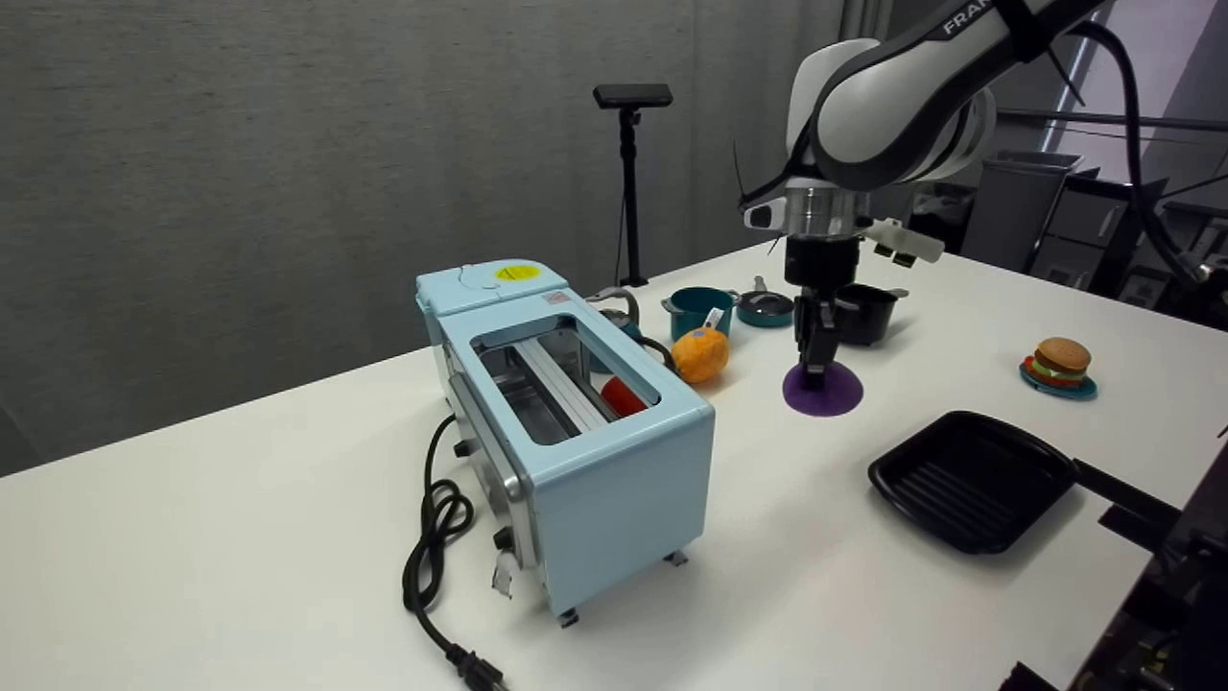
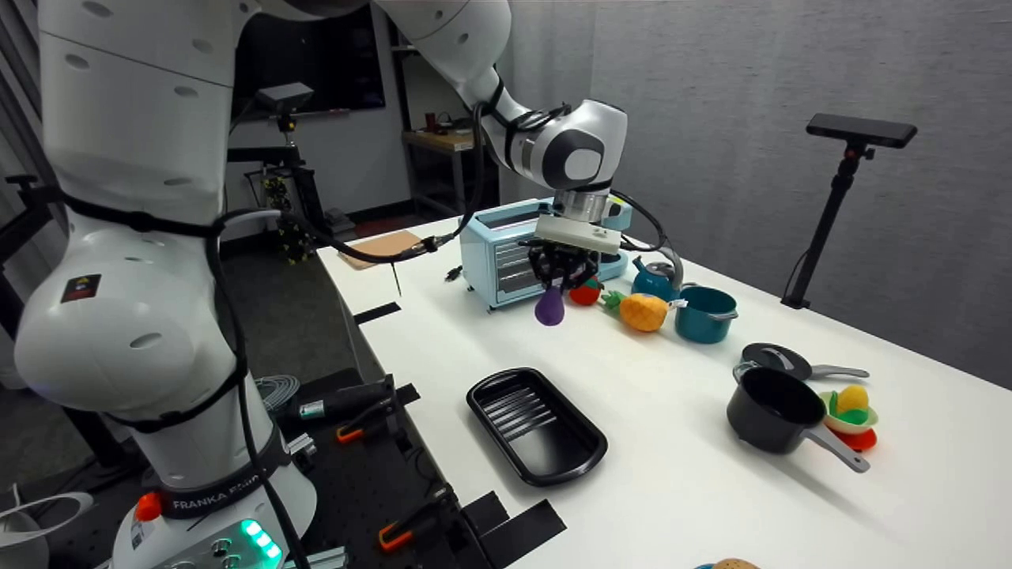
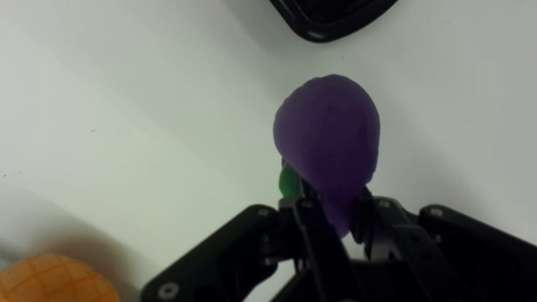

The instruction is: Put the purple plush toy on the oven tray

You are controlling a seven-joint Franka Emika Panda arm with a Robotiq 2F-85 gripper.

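Observation:
The purple plush toy (image 1: 833, 395) hangs below my gripper (image 1: 814, 365), its round end downward, and appears held above the white table. It also shows in an exterior view (image 2: 549, 308) and in the wrist view (image 3: 329, 126), with a bit of green beside it. My gripper (image 3: 335, 201) is shut on the toy's narrow end, which sits between the fingers. The oven tray (image 1: 969, 480) is black with a raised rim and ribs and lies flat on the table. It shows whole in an exterior view (image 2: 553, 450); only one corner (image 3: 321, 35) is in the wrist view. Toy and tray are apart.
A light blue toaster oven (image 1: 624, 480) stands on the table. An orange pineapple toy (image 2: 643, 313), a red tomato toy (image 2: 585, 294) and a teal pot (image 2: 706, 314) stand near it. A black pot (image 2: 775, 411) and a burger toy (image 1: 1061, 359) are also on the table.

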